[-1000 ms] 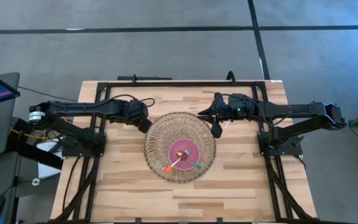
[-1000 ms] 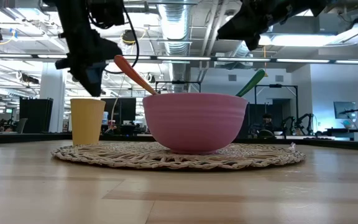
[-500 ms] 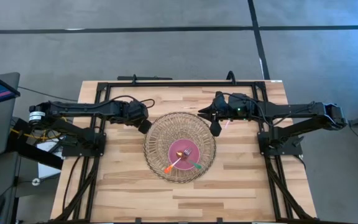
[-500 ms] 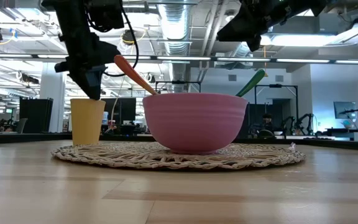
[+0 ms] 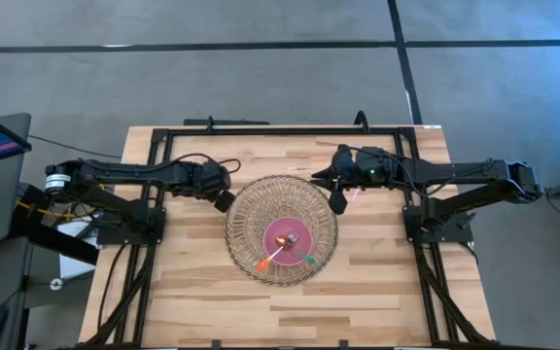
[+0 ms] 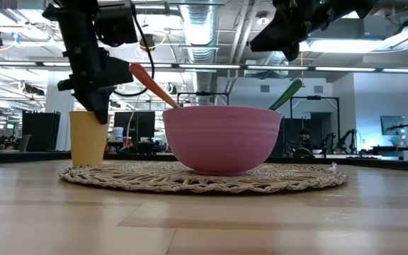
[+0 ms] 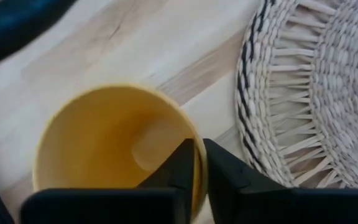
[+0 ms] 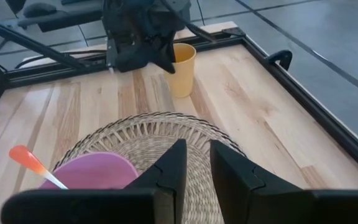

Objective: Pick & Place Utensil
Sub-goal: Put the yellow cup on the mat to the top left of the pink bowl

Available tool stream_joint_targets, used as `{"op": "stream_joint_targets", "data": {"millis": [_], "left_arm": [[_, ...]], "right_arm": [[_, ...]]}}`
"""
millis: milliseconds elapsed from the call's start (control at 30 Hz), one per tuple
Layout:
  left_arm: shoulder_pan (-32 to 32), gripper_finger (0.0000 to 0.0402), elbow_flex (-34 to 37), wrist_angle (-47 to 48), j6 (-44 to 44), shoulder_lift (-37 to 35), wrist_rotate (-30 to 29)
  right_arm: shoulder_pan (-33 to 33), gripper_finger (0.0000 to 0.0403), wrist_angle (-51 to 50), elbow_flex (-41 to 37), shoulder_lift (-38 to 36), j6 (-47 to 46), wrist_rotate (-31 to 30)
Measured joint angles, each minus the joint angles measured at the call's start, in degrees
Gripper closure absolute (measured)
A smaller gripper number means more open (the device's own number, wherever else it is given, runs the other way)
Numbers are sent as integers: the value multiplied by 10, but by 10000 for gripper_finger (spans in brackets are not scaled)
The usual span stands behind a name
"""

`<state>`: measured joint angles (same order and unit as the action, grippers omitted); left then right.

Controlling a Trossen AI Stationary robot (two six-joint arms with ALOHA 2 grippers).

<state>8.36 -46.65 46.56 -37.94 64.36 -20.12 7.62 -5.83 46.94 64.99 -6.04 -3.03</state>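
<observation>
Left wrist view: the left gripper has pinched down on the rim of the yellow cup, one finger inside, one outside, wall clamped between them. A second ago those fingers stood wider and the cup sat free.

Low view shows the cup has slid left, away from the woven mat; earlier it stood closer to the pink bowl. So the arm is dragging or repositioning the cup, not going for a utensil yet, by my read.

Task items haven't moved: two utensils sit in the bowl, the orange-handled one and the green-handled one leaning out over the near rim.

Right gripper hangs over the far right edge of the mat, fingers partly apart, holding nothing, same spot as before.

My guess: the cup is the drop target and it's being set up.
</observation>
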Motion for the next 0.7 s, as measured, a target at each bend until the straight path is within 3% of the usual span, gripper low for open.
{"op": "stream_joint_targets", "data": {"millis": [100, 367, 700], "left_arm": [[0, 391, 0, -12, 15, 0, -4], [-12, 392, -1, -57, 17, 0, 2], [-61, 393, -59, -131, 45, 0, 10]], "right_arm": [[0, 337, 0, 0, 0, 0, 0], [0, 337, 0, 0, 0, 0, 0], [0, 337, 0, 0, 0, 0, 0]]}}
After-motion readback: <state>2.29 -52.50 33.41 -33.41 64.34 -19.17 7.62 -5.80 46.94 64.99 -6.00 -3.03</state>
